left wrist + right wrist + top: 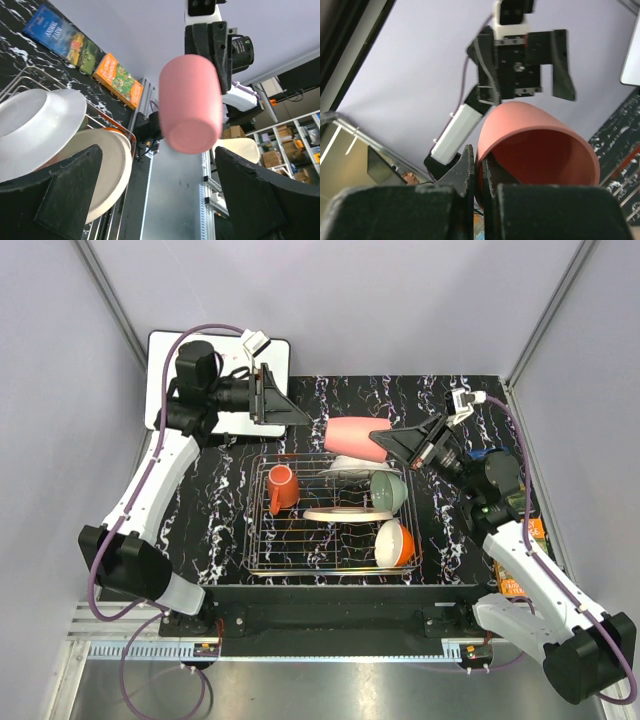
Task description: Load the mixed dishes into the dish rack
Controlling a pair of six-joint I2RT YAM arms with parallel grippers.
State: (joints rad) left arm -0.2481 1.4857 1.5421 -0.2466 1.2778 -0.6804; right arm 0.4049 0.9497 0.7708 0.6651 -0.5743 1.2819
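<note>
1. From overhead, we see the pink cup (358, 437) held in the air over the far edge of the dish rack (300, 552), centre frame, between the two grippers. An orange mug (281, 487), a pale green bowl (390, 490) and an orange bowl (396, 543) sit in the rack.
2. Only the left wrist view shows us the cup's closed base, turned to the lens. Only the right wrist view shows its open mouth and inner wall.
3. The cup lies on its side. Its long axis runs left to right across the overhead frame, base to the left, mouth to the right.
4. The right gripper (479, 172) is clamped on the cup's rim, one finger inside the wall and one outside. The left gripper (285, 405), jaws spread wide and holding nothing, faces the base from the upper left, near but not touching.
</note>
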